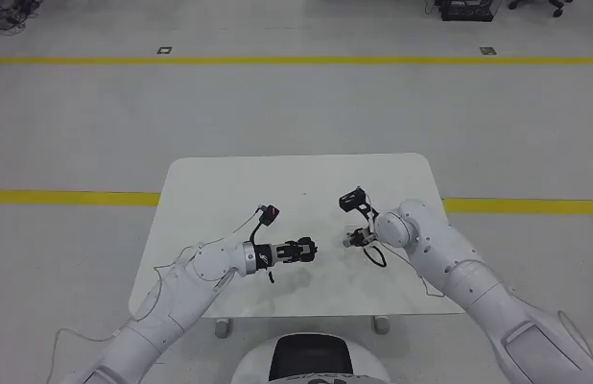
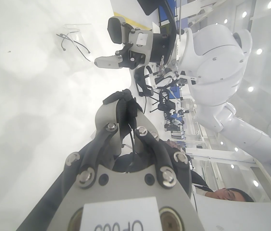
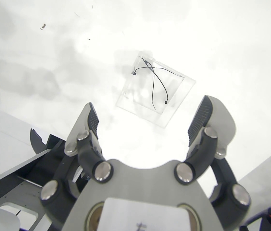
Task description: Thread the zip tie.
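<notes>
1. In the top view, a white table (image 1: 229,182) takes the middle of the frame. The two arms come in from the lower corners and their tools face each other over the lower middle of the table, near but not touching.
2. The left gripper (image 1: 309,250) sits just left of the centre line in the top view. In the left wrist view its fingers (image 2: 106,114) are pressed together and the black pads meet at the tips.
3. A zip tie (image 2: 133,145) is pinched between these pads. It shows as a thin black strand that runs from the closed tips back between the two fingers toward the palm. I cannot tell which end of it is at the tips.
4. The right gripper (image 3: 147,118) is spread wide. Its two ribbed pads (image 3: 93,118) stand well apart and nothing is between them.
5. In the left wrist view the right gripper (image 2: 105,46) appears beyond the left one, also with its fingers apart, and it points toward the table surface.
6. A small clear box (image 3: 178,97) lies flat on the table, in front of the spread right fingers and apart from them.
7. Inside the box are loose ties (image 3: 153,73), thin and black, which cross over each other. I cannot count them exactly; at least two small heads are visible.
8. The left wrist view shows the same box (image 2: 77,49) close to the tips of the right gripper, not touching them.
9. A few small dark specks (image 3: 43,26) lie on the table, far from the box.
</notes>
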Tool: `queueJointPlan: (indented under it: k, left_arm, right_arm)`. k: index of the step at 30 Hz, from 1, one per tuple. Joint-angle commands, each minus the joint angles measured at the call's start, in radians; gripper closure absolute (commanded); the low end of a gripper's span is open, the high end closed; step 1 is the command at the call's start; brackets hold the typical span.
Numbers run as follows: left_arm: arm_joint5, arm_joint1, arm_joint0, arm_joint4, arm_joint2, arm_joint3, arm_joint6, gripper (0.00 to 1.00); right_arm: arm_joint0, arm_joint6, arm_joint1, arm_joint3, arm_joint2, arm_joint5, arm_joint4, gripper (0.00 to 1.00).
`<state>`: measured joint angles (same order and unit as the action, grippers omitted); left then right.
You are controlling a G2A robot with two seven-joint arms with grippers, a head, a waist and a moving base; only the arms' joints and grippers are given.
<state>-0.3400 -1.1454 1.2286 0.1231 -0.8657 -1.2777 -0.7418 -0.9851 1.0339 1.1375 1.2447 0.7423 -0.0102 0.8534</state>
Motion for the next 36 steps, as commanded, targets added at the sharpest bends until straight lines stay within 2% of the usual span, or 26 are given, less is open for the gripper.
queueJointPlan:
  k: [1, 8, 10, 15, 16, 17, 18, 19, 28, 36]
  left_arm:
    - [0.0, 0.0, 0.0, 0.0, 0.0, 0.0, 0.0, 1.0]
    - [0.0, 0.0, 0.0, 0.0, 0.0, 0.0, 0.0, 1.0]
    - [0.0, 0.0, 0.0, 0.0, 0.0, 0.0, 0.0, 1.0]
    - [0.0, 0.0, 0.0, 0.0, 0.0, 0.0, 0.0, 1.0]
    - [0.0, 0.0, 0.0, 0.0, 0.0, 0.0, 0.0, 1.0]
    - [0.0, 0.0, 0.0, 0.0, 0.0, 0.0, 0.0, 1.0]
    - [0.0, 0.0, 0.0, 0.0, 0.0, 0.0, 0.0, 1.0]
    - [0.0, 0.0, 0.0, 0.0, 0.0, 0.0, 0.0, 1.0]
    - [0.0, 0.0, 0.0, 0.0, 0.0, 0.0, 0.0, 1.0]
    - [0.0, 0.0, 0.0, 0.0, 0.0, 0.0, 0.0, 1.0]
  right_arm:
    - [-0.009, 0.015, -0.003, 0.02, 0.006, 0.002, 0.01, 0.0]
    - [-0.012, 0.017, -0.004, 0.026, 0.008, 0.001, 0.014, 0.0]
    - [-0.025, -0.015, -0.005, 0.03, 0.009, -0.001, 0.028, 0.0]
    - [-0.038, -0.009, -0.008, 0.049, 0.021, -0.003, 0.052, 0.0]
    - [-0.041, -0.007, -0.008, 0.052, 0.023, 0.002, 0.056, 0.16]
    - [-0.042, -0.005, -0.008, 0.053, 0.024, 0.004, 0.058, 0.25]
    - [-0.043, -0.004, -0.007, 0.053, 0.025, 0.006, 0.059, 0.47]
    - [-0.044, -0.004, -0.007, 0.052, 0.027, 0.006, 0.058, 0.52]
    - [-0.031, -0.015, 0.009, -0.006, 0.023, -0.009, 0.033, 0.56]
    - [0.004, -0.03, 0.035, -0.103, 0.0, -0.03, 0.001, 0.6]
